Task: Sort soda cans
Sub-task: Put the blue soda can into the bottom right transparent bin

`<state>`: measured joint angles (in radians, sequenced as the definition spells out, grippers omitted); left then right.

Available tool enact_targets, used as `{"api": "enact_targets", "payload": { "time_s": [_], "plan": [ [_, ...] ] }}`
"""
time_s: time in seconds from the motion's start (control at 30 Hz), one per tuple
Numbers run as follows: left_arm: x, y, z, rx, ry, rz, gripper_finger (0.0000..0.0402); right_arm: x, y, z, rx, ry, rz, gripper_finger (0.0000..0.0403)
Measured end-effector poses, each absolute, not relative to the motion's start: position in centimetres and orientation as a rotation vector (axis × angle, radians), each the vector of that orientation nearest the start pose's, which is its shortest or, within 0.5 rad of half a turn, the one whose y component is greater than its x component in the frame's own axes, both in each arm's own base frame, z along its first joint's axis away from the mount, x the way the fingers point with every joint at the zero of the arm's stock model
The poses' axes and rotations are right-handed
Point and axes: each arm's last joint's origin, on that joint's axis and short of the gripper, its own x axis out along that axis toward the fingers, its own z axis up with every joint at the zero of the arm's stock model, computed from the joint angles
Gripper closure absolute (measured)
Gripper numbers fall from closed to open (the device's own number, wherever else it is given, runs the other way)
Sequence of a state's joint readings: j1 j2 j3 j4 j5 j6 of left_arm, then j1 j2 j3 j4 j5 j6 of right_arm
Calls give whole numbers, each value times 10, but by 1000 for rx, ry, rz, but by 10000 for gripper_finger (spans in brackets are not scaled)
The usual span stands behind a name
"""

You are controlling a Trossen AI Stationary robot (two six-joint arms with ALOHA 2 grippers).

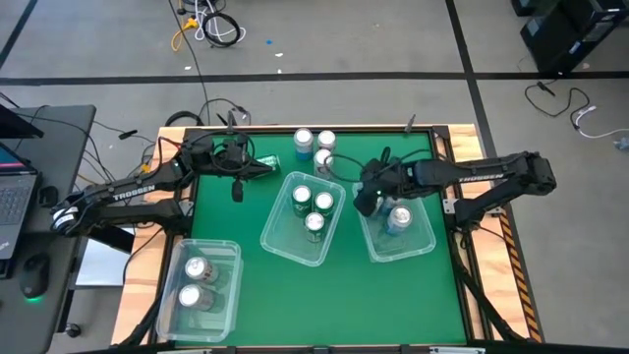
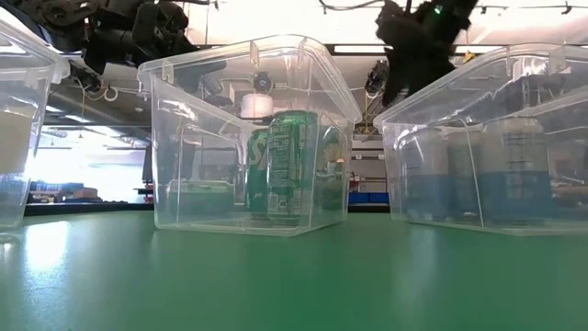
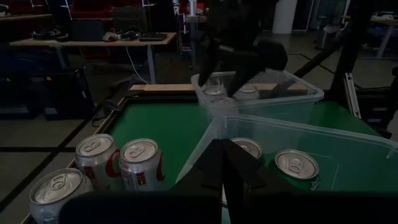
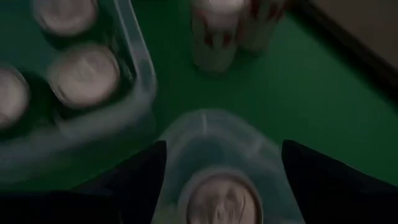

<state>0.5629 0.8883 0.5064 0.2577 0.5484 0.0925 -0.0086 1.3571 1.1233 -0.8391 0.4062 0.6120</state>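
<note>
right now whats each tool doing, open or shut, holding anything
Left tool: shut, holding nothing, near the table's far edge.
Right tool: open, empty, above a can in the right bin.

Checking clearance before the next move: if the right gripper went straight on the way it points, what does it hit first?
The right gripper is open and points down into the right bin. Straight ahead, between its fingers, is the silver top of a can standing in that bin. It would likely meet that can first; the gap is hard to judge.
</note>
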Motion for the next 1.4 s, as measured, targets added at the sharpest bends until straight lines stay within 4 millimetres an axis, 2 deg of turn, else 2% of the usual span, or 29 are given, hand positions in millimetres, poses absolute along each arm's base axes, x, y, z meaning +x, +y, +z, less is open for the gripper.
{"api": "enact_targets", "payload": {
  "time_s": [0.13, 0.27, 0.53, 0.73, 0.93, 1.07, 1.23, 1.4],
  "plan": [
    [173, 91, 262, 25, 104, 10, 397, 274, -24, 302, 337, 736, -666, 98],
    [173, 92, 262, -17, 98, 29, 397, 285, -46, 321, 345, 580, -607, 100],
    [173, 92, 262, -17, 96, 37, 397, 293, -91, 336, 301, 393, -531, 101],
    [173, 92, 263, -16, 94, 39, 397, 324, -113, 338, 224, 454, -485, 107],
    [173, 92, 262, -18, 97, 38, 397, 364, -137, 358, 119, 551, -464, 118],
    [173, 92, 262, -16, 100, 38, 397, 386, -156, 359, 118, 664, -470, 118],
    [173, 92, 262, -11, 101, 38, 397, 408, -176, 344, 127, 805, -425, 99],
    [173, 92, 262, -12, 103, 37, 397, 426, -198, 312, 102, 910, -389, 72]
  ]
}}
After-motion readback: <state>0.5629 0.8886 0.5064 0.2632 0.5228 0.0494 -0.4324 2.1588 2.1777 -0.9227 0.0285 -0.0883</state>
